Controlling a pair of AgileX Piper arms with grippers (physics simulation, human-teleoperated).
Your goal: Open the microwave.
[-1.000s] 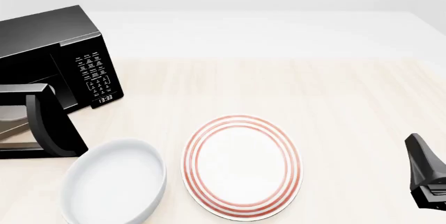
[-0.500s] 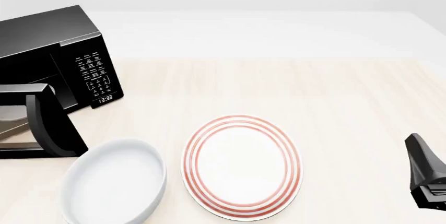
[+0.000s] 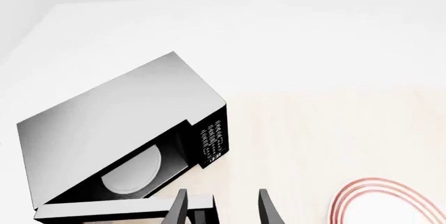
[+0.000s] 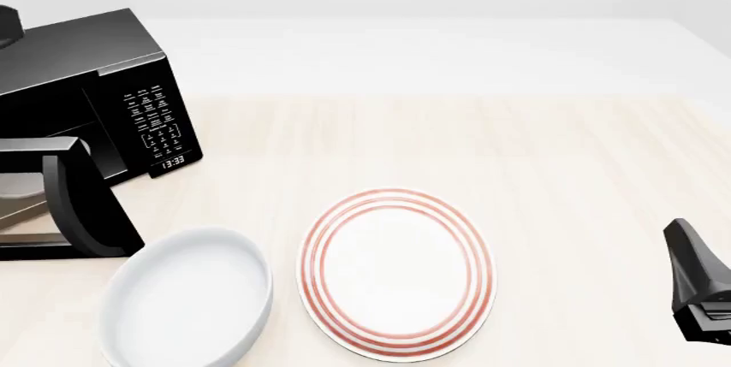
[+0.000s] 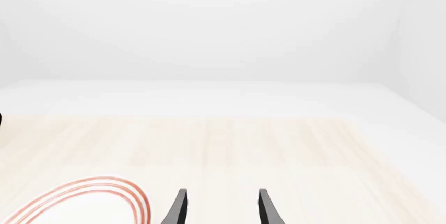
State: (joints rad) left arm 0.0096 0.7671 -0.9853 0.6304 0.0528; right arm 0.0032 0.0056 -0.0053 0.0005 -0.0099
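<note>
Microwave (image 4: 98,97) sits at about 10 o'clock on the surface (image 4: 549,153) in the front view, angled so the keypad face looks toward centre. Door (image 4: 68,209) is already swung well out; left wrist view shows the cavity exposed with the pale turntable (image 3: 132,171) inside and nothing on it, so the task reads as essentially done. Left gripper (image 3: 223,211) hangs above the door's edge, fingers parted at a moderate gap with nothing between them, which looks like a released, clear-of-door pose. Right gripper (image 5: 220,208) is parked at about 4 o'clock, well apart from the microwave, fingers likewise parted and holding nothing; probably kept out of the door's swing. White bowl (image 4: 188,298) at 7 o'clock is just beside the door's outer end and holds nothing. Red-ringed plate (image 4: 396,273) at 6 o'clock carries nothing.
</note>
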